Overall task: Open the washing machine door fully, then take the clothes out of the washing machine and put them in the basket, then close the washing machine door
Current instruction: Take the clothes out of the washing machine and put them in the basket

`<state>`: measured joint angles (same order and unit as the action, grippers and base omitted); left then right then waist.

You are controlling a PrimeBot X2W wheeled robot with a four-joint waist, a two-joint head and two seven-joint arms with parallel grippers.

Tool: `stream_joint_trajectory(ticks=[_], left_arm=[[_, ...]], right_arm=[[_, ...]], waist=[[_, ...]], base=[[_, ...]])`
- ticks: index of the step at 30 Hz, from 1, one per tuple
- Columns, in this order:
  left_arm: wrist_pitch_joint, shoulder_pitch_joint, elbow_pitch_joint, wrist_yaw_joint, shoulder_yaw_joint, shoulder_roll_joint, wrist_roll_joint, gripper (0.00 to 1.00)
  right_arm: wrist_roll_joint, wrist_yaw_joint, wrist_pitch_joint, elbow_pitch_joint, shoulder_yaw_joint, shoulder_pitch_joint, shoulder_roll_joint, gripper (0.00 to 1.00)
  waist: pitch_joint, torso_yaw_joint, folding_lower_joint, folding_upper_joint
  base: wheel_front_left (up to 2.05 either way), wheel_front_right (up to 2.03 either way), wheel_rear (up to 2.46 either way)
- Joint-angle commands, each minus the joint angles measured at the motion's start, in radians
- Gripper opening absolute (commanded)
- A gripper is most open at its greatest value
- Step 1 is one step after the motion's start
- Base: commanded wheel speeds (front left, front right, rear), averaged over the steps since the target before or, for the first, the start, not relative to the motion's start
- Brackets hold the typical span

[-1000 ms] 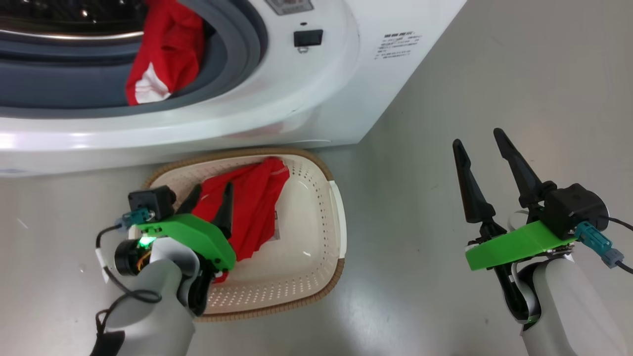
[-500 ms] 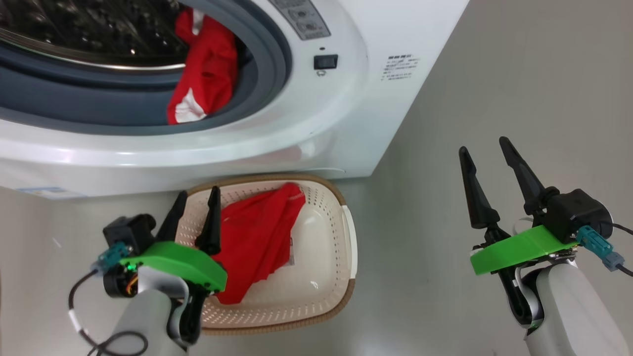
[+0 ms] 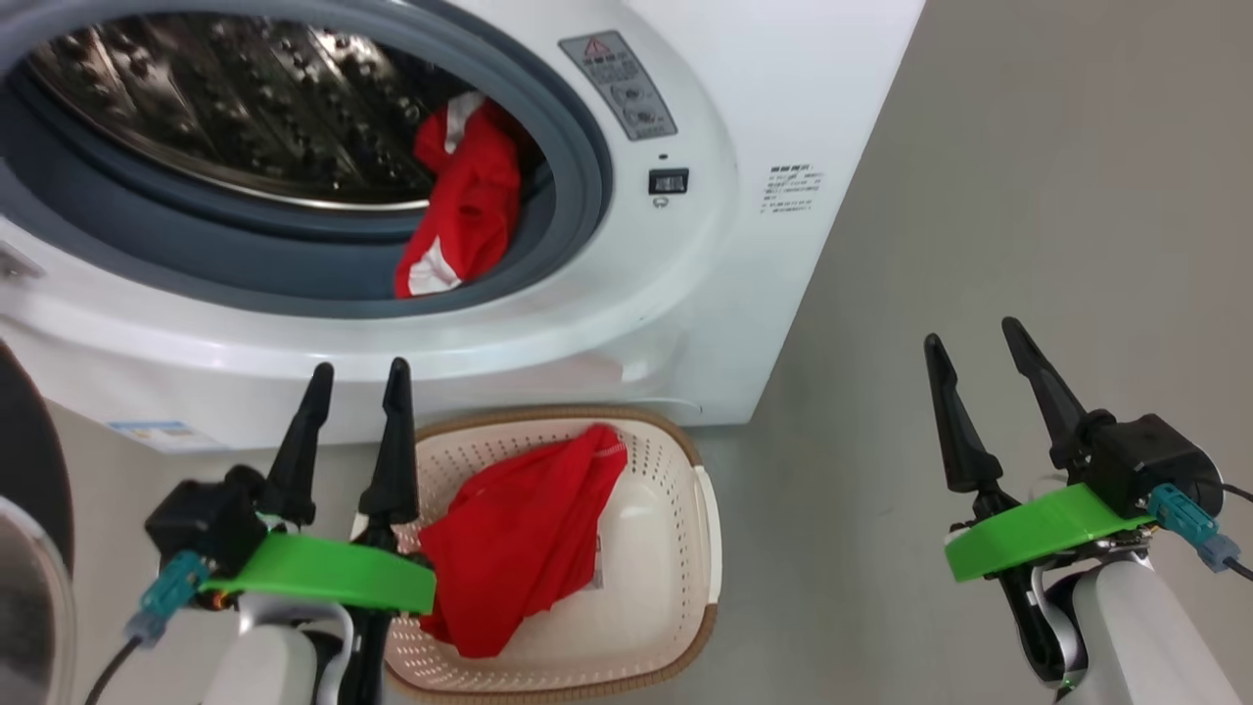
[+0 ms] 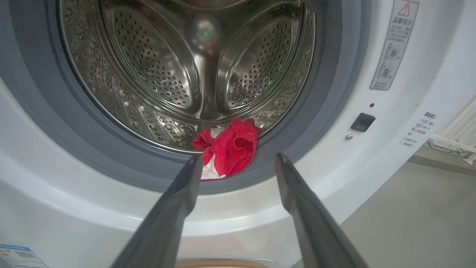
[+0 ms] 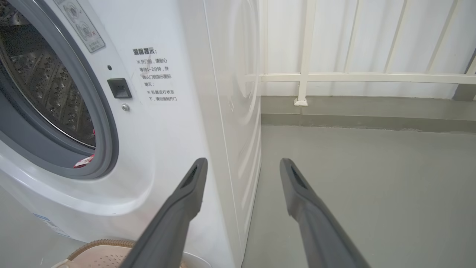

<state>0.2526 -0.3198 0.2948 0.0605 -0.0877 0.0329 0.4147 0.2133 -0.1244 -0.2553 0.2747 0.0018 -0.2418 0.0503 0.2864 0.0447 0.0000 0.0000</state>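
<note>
The washing machine (image 3: 685, 294) stands with its drum (image 3: 225, 108) exposed. One of the red clothes (image 3: 460, 215) hangs over the grey rubber ring at the drum's lower right. Another red garment (image 3: 519, 543) lies in the cream basket (image 3: 707, 509) on the floor before the machine. My left gripper (image 3: 358, 368) is open and empty, left of the basket, fingers pointing at the machine's front. In the left wrist view the gripper (image 4: 238, 157) frames the red garment (image 4: 232, 147) from a distance. My right gripper (image 3: 969, 333) hangs open over the floor to the right. The washing machine door (image 3: 24, 441) shows at the left edge, swung open.
Bare grey floor (image 3: 1028, 196) spreads right of the machine. A white railing (image 5: 305, 74) and wall stand behind it. A latch socket (image 3: 669, 181) and warning stickers (image 3: 619, 83) sit on the machine's front, right of the opening. The basket rim (image 5: 100, 243) shows in the right wrist view.
The head camera has tilted up, showing more drum. My left gripper has lifted out of the basket, away from the red garment lying there, and now points at the machine.
</note>
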Motion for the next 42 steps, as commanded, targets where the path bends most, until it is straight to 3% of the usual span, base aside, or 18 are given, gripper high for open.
stream_joint_trajectory(ticks=[1,16,29,42], left_arm=[[0.009,0.018,-0.039,-0.006,0.034,0.018,-0.01,1.0],[0.009,0.183,-0.164,0.001,0.059,0.018,-0.112,1.0],[0.009,0.301,-0.188,-0.042,0.049,0.017,-0.083,1.0],[0.009,0.301,-0.181,-0.061,0.054,0.017,-0.095,1.0]], right_arm=[[-0.013,-0.006,-0.006,-0.027,0.015,0.011,0.0,1.0],[-0.047,-0.006,-0.006,-0.134,-0.018,0.119,0.0,1.0],[-0.03,-0.006,-0.006,-0.175,-0.018,0.228,0.0,1.0],[-0.036,-0.006,-0.006,-0.18,-0.013,0.241,0.0,1.0]], waist=[[-0.034,0.002,0.0,0.0],[-0.146,-0.016,0.0,0.0],[-0.236,-0.023,0.0,0.0],[-0.229,-0.027,0.0,0.0]], base=[[0.0,0.0,0.0],[0.0,0.0,0.0],[0.0,0.0,0.0],[0.0,0.0,0.0]])
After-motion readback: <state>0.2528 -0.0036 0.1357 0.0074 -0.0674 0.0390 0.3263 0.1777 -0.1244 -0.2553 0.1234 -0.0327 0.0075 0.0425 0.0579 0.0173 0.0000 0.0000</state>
